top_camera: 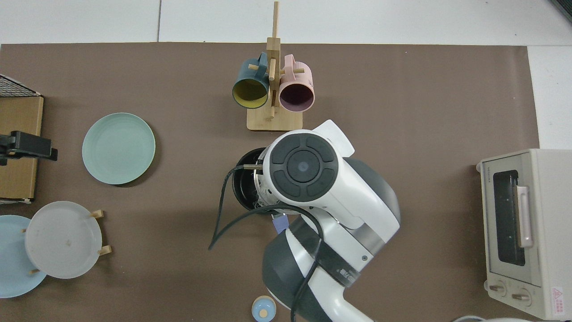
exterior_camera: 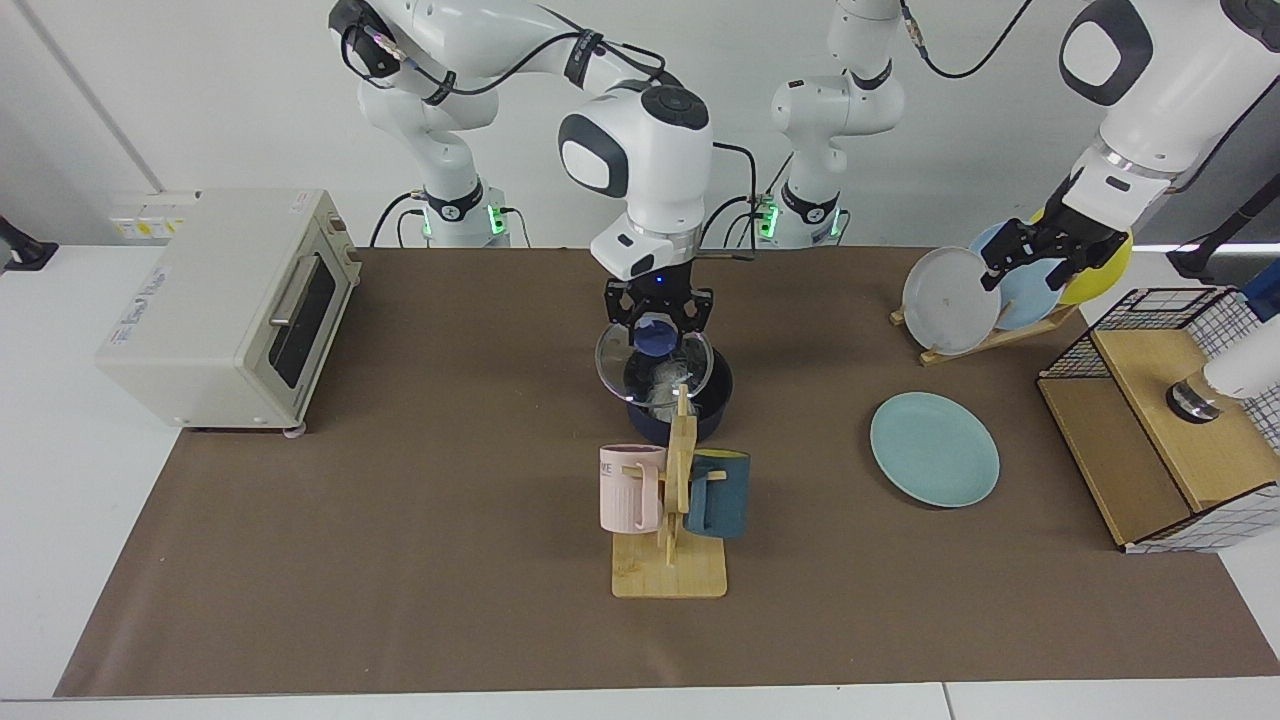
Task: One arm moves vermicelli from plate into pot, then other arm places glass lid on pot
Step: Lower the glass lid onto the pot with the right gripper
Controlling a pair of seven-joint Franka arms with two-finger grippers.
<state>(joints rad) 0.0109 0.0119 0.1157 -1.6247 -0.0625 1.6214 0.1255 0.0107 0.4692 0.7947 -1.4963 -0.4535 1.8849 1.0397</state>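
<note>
Directly under my right gripper (exterior_camera: pixel 658 318) in the facing view hangs the glass lid (exterior_camera: pixel 655 362), pinched by its blue knob so it stays level over the pot (exterior_camera: pixel 700 410) — vermicelli (exterior_camera: pixel 662 385) shows through it. My left gripper (exterior_camera: pixel 1040 255) waits by the upright plates, fingers apart; the plate (exterior_camera: pixel 934 448) lies bare below it. From the top view, the arm hides the lid — only the pot's rim (top_camera: pixel 241 179) shows.

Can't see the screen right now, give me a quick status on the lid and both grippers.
Right gripper shut on glass lid, just above pot. Vermicelli in pot; plate bare. Left gripper up by the plate rack, waiting. Nothing blocking.
</note>
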